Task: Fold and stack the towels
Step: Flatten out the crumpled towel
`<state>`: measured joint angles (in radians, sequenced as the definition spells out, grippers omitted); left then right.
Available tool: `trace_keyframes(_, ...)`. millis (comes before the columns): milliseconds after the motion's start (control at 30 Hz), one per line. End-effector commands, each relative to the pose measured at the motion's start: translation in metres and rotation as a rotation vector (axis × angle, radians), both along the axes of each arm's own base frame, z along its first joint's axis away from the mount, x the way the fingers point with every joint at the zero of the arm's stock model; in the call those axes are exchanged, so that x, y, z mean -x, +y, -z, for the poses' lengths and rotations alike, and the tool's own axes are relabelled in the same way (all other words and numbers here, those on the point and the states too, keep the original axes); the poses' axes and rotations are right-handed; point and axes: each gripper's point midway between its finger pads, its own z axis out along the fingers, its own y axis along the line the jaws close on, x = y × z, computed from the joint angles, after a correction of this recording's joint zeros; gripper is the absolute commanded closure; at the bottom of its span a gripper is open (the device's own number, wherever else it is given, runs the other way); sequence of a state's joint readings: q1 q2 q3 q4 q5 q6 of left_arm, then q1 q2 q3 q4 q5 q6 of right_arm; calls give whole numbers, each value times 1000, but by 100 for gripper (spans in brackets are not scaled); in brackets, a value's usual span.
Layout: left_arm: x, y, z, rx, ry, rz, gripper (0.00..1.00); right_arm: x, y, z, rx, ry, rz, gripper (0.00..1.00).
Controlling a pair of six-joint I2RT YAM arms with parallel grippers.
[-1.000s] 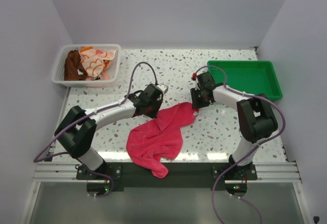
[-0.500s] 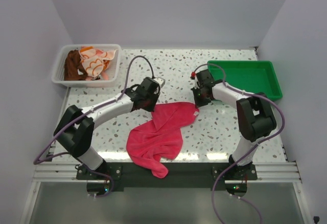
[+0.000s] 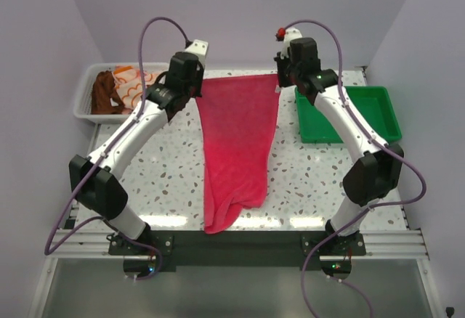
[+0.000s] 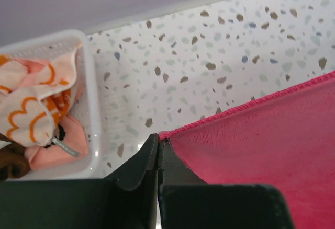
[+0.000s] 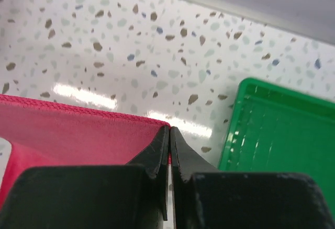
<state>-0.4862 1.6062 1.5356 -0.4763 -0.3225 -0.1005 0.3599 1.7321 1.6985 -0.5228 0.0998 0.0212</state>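
Note:
A hot pink towel (image 3: pixel 238 136) hangs stretched between both grippers, its top edge taut at the back of the table and its lower end trailing on the near table edge. My left gripper (image 3: pixel 199 80) is shut on the towel's left top corner (image 4: pixel 163 136). My right gripper (image 3: pixel 280 78) is shut on the right top corner (image 5: pixel 168 128). More towels, an orange flowered one (image 3: pixel 136 86) and a dark brown one (image 3: pixel 104 93), lie crumpled in the white basket (image 3: pixel 86 113). In the left wrist view the flowered towel (image 4: pixel 31 103) shows inside the basket (image 4: pixel 91 109).
A green plastic tray (image 3: pixel 349 111) sits at the right, below the right arm; its corner (image 5: pixel 277 135) shows in the right wrist view. The white basket stands at the back left. Purple walls close in the speckled table (image 3: pixel 167 165) on three sides.
Both arms rose and swung toward the back, lifting the pink towel from a crumpled heap into a hanging, stretched sheet. The right gripper closed on its corner.

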Motion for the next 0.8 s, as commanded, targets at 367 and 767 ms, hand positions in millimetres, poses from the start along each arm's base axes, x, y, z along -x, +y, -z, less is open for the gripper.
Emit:
trace_keyframes(367,-25,39,-141,-80,-339,-108,100,-1,-18,-148,45,-345,-2,100)
trace_keyframes(767,90,32,-251,92,-611,226,100,119,-28,-258,-55,-592,-192,100)
